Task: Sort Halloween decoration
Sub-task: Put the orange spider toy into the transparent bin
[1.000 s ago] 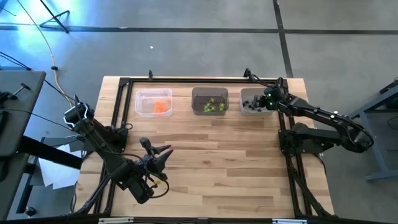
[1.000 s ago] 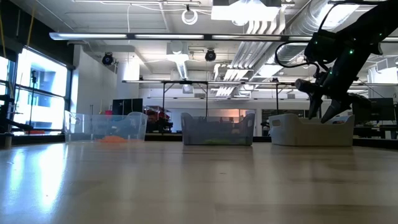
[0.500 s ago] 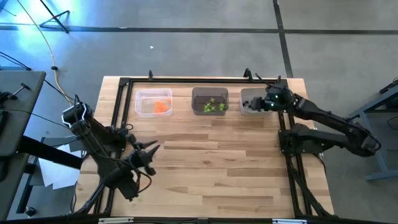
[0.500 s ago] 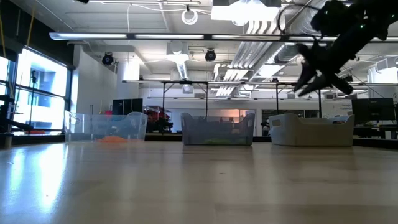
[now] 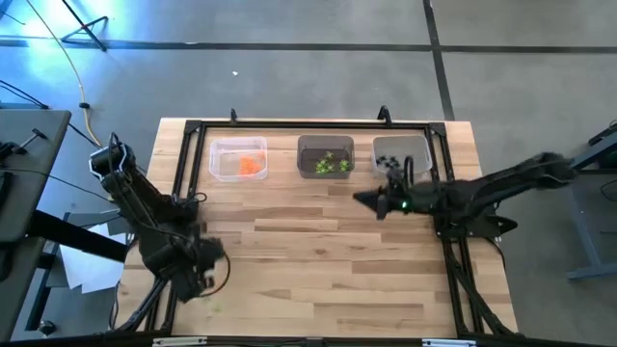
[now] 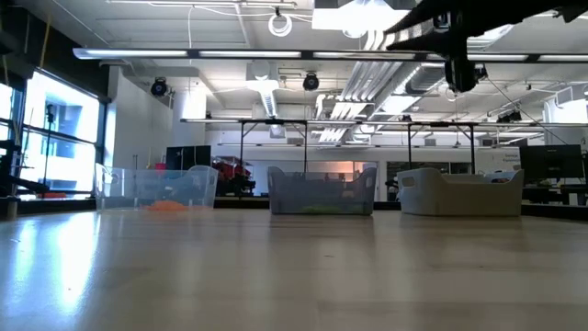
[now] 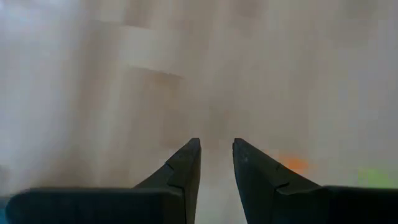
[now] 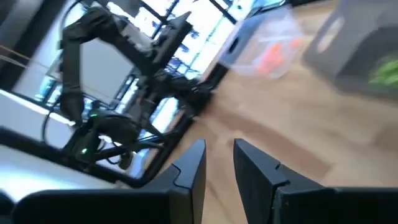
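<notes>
Three translucent bins stand at the table's far side: the left bin (image 5: pixel 238 159) holds orange trinkets (image 5: pixel 252 166), the middle bin (image 5: pixel 325 157) lime-green ones (image 5: pixel 328 164), and the right bin (image 5: pixel 400 154) black ones (image 5: pixel 388 161). My right gripper (image 5: pixel 364 200) hangs high over the table's middle, nearer than the bins, pointing toward the table's left; its fingers (image 8: pixel 217 149) are slightly open and empty. My left gripper (image 5: pixel 198 278) is folded back at the table's near left, pointing down, with its fingers (image 7: pixel 216 146) slightly open and empty. Beside them in the left wrist view, an orange blur (image 7: pixel 292 165) and a green blur (image 7: pixel 373 177) lie on the wood.
A black frame (image 5: pixel 289 125) runs along the table's far, left and right edges. Bare wood (image 5: pixel 318 260) spans the middle and near part of the table. In the low view the right arm (image 6: pixel 450 18) crosses high above the bins.
My right gripper has risen from over the black-trinket bin and swung toward the table's middle and near side, turning level to point left. My left gripper has drawn back toward the table's near left edge and tipped downward.
</notes>
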Available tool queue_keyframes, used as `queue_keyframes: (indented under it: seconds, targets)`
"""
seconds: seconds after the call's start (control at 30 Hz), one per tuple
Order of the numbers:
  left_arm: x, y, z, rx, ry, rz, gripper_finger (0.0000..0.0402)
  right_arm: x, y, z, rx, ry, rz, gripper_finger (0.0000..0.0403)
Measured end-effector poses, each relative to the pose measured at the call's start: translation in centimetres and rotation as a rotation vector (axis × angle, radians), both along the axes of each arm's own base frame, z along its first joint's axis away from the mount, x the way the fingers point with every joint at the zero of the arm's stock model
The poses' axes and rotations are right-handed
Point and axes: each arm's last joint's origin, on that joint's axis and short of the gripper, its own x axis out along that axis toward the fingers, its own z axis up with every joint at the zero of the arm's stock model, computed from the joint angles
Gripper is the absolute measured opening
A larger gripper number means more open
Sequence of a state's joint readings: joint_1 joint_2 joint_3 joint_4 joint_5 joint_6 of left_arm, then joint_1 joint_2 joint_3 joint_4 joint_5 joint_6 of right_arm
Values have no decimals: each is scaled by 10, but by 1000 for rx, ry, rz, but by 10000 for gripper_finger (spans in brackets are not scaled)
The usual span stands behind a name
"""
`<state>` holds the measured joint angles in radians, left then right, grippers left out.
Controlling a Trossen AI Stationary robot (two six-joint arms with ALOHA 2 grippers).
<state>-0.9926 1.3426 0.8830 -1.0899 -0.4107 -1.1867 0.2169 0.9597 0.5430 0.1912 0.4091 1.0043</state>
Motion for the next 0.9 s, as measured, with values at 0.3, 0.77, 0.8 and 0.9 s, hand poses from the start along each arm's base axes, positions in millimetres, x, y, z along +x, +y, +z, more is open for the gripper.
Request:
queue_keyframes:
  seconds: [0.3, 0.77, 0.8, 0.9]
  targets:
    - [-9, -18, -27, -235, -8, -26, 84, 31, 57, -29, 71, -45, 105, 78]
    - [-17, -35, -56, -405, 111, -136, 100, 89, 105, -25, 39, 47, 236, 78]
    - [-16, -36, -57, -403, 111, -159, 105, 91, 106, -23, 22, 68, 238, 78]
    - [-16, -38, -60, -379, 112, -231, 122, 96, 109, -19, -10, 137, 243, 78]
